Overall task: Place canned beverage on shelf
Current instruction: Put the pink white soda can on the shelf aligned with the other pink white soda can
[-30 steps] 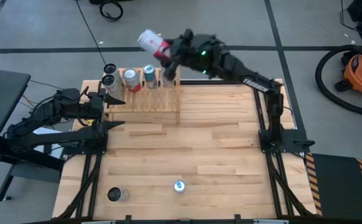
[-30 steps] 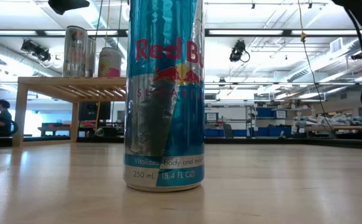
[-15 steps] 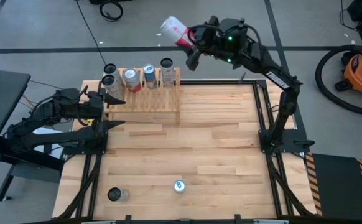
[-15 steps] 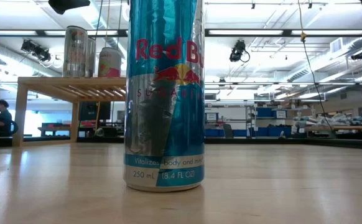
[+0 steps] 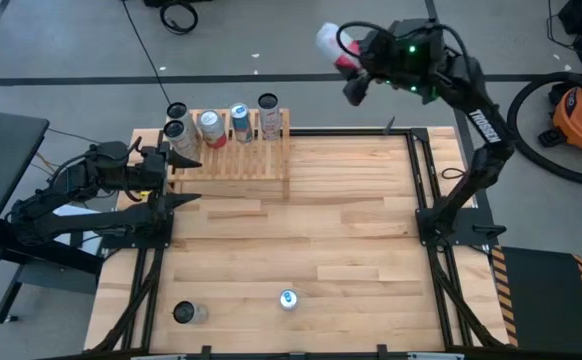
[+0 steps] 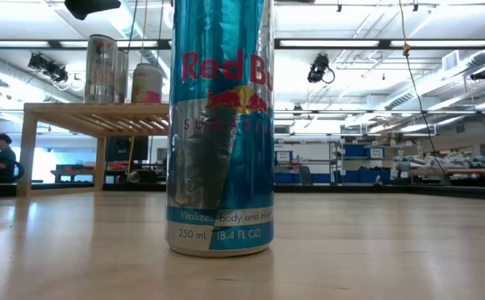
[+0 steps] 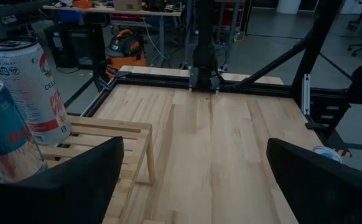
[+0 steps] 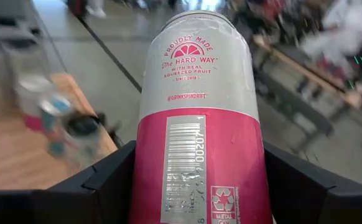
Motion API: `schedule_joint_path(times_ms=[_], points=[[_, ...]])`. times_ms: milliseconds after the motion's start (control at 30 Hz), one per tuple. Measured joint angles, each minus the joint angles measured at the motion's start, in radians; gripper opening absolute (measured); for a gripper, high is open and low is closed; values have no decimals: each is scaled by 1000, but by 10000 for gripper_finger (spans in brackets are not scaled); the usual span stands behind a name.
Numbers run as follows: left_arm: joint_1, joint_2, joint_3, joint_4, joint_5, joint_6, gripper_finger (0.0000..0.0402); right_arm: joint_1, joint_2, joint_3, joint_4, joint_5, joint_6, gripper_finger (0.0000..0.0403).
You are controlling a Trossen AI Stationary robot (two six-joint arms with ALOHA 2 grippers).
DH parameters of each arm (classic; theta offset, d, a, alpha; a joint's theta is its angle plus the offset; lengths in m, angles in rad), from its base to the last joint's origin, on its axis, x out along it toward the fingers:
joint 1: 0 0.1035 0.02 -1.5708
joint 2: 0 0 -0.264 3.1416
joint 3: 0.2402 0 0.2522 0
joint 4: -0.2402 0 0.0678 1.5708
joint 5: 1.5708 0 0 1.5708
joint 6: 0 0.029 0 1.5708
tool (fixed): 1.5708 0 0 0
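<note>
A pink-and-white can (image 8: 196, 93) is in my right gripper (image 5: 347, 62), which is shut on it high up beyond the table's far edge, right of the shelf (image 5: 233, 152). The shelf is a low slatted wooden rack at the far left, with several cans (image 5: 241, 121) standing upright on its slats. My left gripper (image 7: 187, 186) waits open at the shelf's left end, with nothing between its fingers. A blue can (image 6: 220, 125) stands upright on the table near the front edge. My right gripper pinches the can's pink lower half (image 8: 150, 180) between its two fingers (image 8: 106, 183), one on each side. The can lies along the fingers, its white top end pointing away from the wrist. It is tilted and lifted clear of the table and the shelf.
Another can (image 5: 186, 313) stands at the table's near left corner. Black frame rails (image 5: 426, 190) run along the table's sides. An orange vacuum (image 5: 581, 110) sits on the floor at the far right. Bare planks (image 5: 341, 230) fill the table's middle.
My right gripper has swung from above the shelf's right end toward the table's right along the far edge, rising a little, with the pink-and-white can still between its fingers. The cans on the shelf have stayed put.
</note>
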Motion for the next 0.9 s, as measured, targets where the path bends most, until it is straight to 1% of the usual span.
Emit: schedule_joint_path(times_ms=[67, 167, 267, 333, 467, 600, 700, 900], points=[[0, 0, 0, 0, 0, 0, 396, -20, -27, -43, -32, 5, 15, 293], [0, 2, 0, 9, -2, 0, 396, -44, -80, -151, -26, -6, 32, 293], [0, 2, 0, 26, -3, 0, 396, -61, -147, -291, 27, -15, 34, 293], [0, 2, 0, 28, -3, -1, 396, -73, -202, -399, 86, -39, 39, 293], [0, 2, 0, 27, -3, -2, 396, -90, -326, -626, 250, -101, 68, 295], [0, 2, 0, 27, -3, -2, 396, -89, -431, -830, 420, -202, 111, 295], [0, 2, 0, 26, -3, -1, 396, -76, -477, -977, 565, -249, 155, 295], [0, 2, 0, 29, -3, 1, 396, -29, -518, -1241, 909, -270, 256, 295]])
